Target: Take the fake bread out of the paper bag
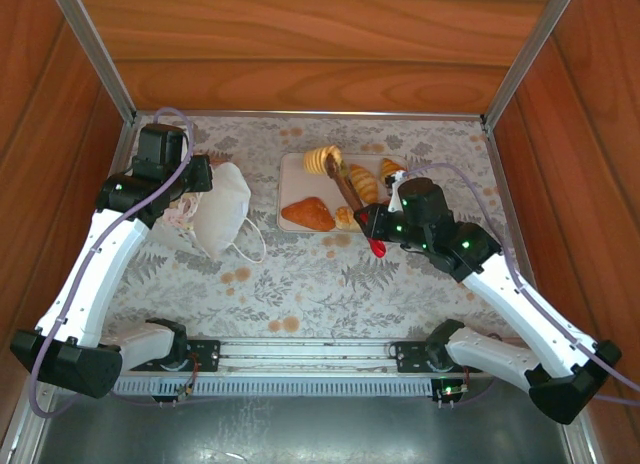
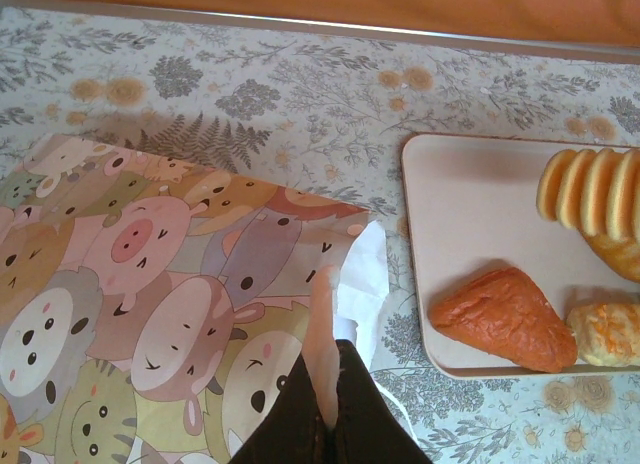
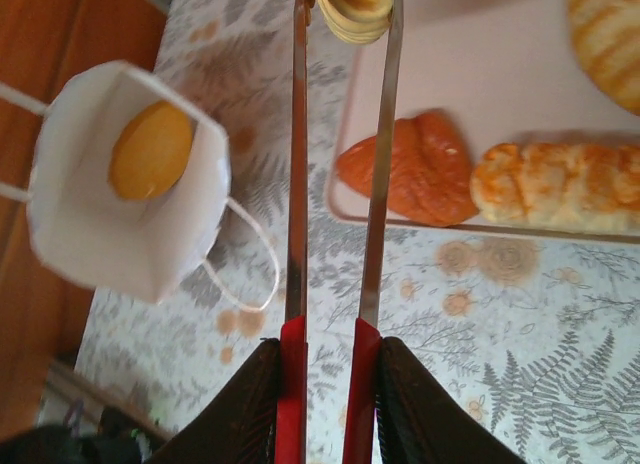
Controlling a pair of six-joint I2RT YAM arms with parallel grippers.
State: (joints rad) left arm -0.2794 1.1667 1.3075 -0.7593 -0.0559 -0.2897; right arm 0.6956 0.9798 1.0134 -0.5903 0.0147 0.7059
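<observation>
The right gripper [image 3: 325, 384] is clamped part-way closed on the red handles of metal tongs [image 3: 297, 184], whose long blades run straight ahead of it. To its left the paper bag [image 3: 70, 214] faces it mouth-open, with the left gripper [image 2: 335, 419] pinched shut on a fold by the patterned band. Inside rests one fake bread [image 3: 150, 149], a smooth yellow roll. It is probably light, rigid and slippery, and best pinched across its middle. The thin bag walls and cord handles [image 3: 255, 264] could snag the blades. Farther ahead, a ridged roll [image 3: 352, 9] sits between the blades over the tray [image 3: 480, 74], near an orange pastry [image 3: 410, 169].
</observation>
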